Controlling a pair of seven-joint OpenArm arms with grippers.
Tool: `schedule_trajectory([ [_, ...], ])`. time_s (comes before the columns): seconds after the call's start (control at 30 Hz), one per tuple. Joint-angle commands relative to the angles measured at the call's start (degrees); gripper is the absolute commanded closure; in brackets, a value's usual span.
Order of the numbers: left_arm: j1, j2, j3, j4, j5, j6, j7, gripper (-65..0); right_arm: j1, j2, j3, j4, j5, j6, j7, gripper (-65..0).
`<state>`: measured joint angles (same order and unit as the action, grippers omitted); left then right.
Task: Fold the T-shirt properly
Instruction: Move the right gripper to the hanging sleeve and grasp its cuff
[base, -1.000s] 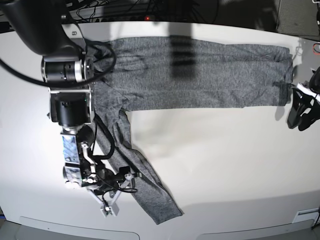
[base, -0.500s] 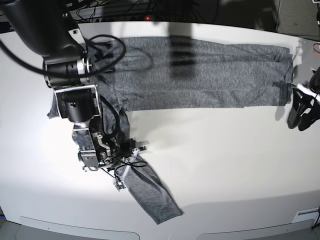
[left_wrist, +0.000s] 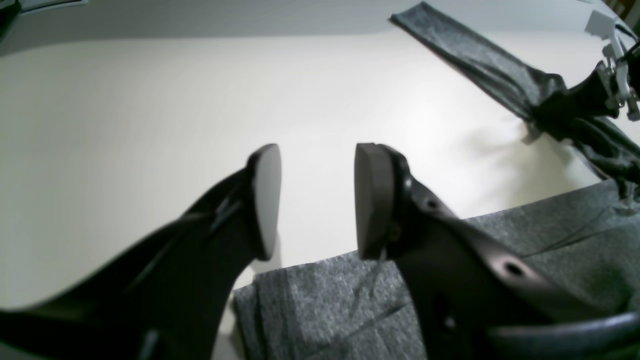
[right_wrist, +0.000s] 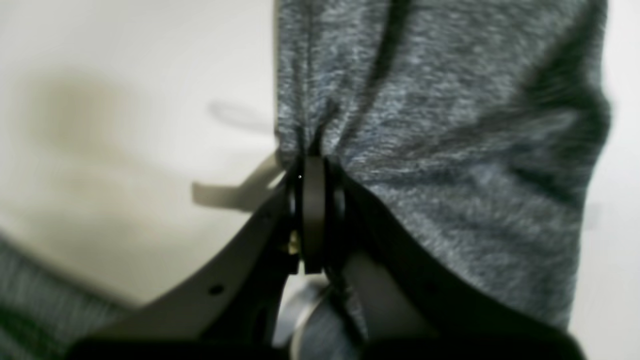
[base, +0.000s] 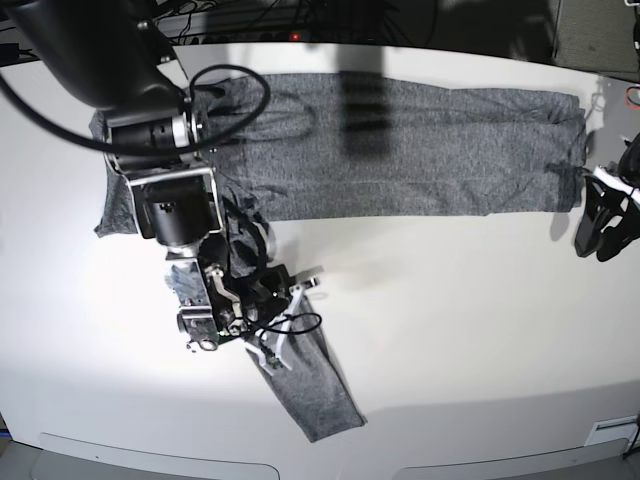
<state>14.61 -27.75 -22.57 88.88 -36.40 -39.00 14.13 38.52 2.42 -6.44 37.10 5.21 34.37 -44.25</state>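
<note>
Right pincer (base: 283, 352) closed on sleeve (base: 315, 385) (seemingly clamped)

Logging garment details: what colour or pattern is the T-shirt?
The T-shirt is mottled dark grey, plain, no print; the base view shows it best.

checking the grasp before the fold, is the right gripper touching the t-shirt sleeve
Touching. The right wrist view shows the right gripper shut on the T-shirt, with sleeve fabric puckering where the fingers pinch it.
</note>
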Motion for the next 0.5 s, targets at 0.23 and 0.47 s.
schedule_trajectory([
  [0.23,-0.4,-1.1,-0.6,0.9,-1.1,-0.1,-1.5,-23.7,-7.2,1.0,0.0,15.6,4.7,4.4,-6.3,0.0],
  [0.47,-0.5,-1.1,-0.6,0.9,-1.1,-0.1,-1.4,-23.7,-16.0,4.9,0.0,30.5,9.2,4.3,-9.7,0.0],
])
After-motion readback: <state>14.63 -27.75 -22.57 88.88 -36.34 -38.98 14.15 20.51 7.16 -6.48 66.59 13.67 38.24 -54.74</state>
